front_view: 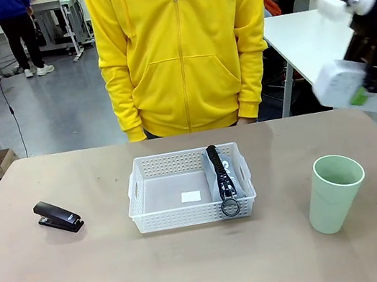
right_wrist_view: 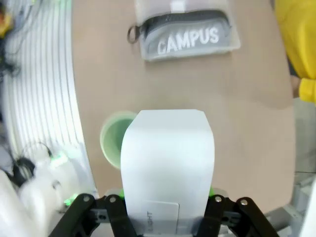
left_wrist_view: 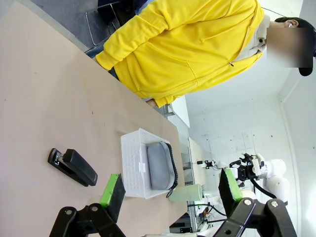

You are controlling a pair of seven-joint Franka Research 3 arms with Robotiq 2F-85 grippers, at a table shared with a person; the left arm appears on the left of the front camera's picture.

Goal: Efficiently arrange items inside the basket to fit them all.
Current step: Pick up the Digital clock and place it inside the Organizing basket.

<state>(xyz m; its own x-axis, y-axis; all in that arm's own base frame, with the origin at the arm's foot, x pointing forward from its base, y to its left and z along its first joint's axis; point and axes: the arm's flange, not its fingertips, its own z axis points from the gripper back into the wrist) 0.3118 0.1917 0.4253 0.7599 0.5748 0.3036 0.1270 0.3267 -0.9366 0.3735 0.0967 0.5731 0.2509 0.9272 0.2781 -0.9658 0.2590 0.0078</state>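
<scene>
The white basket (front_view: 160, 217) sits mid-table. A grey pouch (front_view: 226, 172) with a black zipper and ring stands on edge along the basket's right side; in the right wrist view the pouch (right_wrist_view: 190, 40) shows white lettering. A black stapler (front_view: 58, 216) lies on the table to the left, and a pale green cup (front_view: 335, 192) stands upright to the right. My right gripper (front_view: 356, 91) hangs high at the right, shut on a white box (front_view: 339, 83), with the box (right_wrist_view: 168, 163) above the cup (right_wrist_view: 112, 138). My left gripper (left_wrist_view: 170, 190) is open and holds nothing.
A person in a yellow hoodie (front_view: 183, 47) stands at the table's far edge, behind the basket. A small white label (front_view: 191, 196) lies on the basket floor, whose left part is bare. Open tabletop (front_view: 197, 271) lies in front of the basket.
</scene>
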